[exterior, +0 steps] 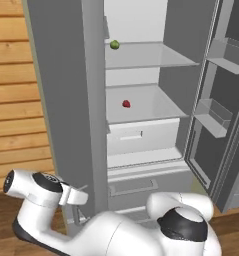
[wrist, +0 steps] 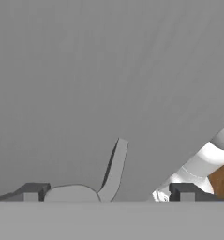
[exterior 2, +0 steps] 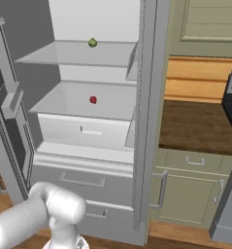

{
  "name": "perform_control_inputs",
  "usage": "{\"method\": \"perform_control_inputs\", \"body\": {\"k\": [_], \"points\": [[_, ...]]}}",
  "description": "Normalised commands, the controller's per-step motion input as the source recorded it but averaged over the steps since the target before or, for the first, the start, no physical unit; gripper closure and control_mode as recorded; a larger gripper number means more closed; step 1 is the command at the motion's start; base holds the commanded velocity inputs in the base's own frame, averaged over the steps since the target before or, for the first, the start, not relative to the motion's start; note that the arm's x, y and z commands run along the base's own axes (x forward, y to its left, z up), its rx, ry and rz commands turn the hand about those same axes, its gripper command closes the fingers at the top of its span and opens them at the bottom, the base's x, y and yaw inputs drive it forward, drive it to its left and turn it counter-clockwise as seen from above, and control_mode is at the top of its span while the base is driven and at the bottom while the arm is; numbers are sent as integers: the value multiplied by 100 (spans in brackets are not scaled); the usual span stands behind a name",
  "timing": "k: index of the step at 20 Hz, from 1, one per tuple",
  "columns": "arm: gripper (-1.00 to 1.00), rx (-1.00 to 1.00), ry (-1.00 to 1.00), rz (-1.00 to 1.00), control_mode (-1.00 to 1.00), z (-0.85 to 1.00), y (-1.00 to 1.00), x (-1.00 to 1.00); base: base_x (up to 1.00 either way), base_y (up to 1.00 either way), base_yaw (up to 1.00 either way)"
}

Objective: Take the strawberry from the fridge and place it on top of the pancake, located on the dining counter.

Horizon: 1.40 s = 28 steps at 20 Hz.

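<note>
Fridge open, strawberry on its lower shelf.
Left base view: the strawberry (exterior: 126,104) lies on the fridge (exterior: 66,100) shelf below the green fruit (exterior: 114,44). Right base view: same berry (exterior 2: 92,99). Hand view: fingers (wrist: 36,191) spread wide, empty, against a grey door panel.
</note>
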Motion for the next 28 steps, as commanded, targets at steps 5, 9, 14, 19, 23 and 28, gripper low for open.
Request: {"method": "perform_control_inputs", "body": {"k": [5,9,14,19,23,28], "points": [[-100,12,-5,-1,-100,77,2,-15,0,0,0],[-100,26,-9,-15,-100,44,-6,0,0,0,0],[-100,21,-9,-4,-100,54,0,-55,0,0,0],[-100,19,-9,8,-100,87,0,-69,0,0,0],[-100,24,-10,5,-100,71,-10,-27,0,0,0],[-100,36,-8,9,-100,78,-34,-25,0,0,0]]}}
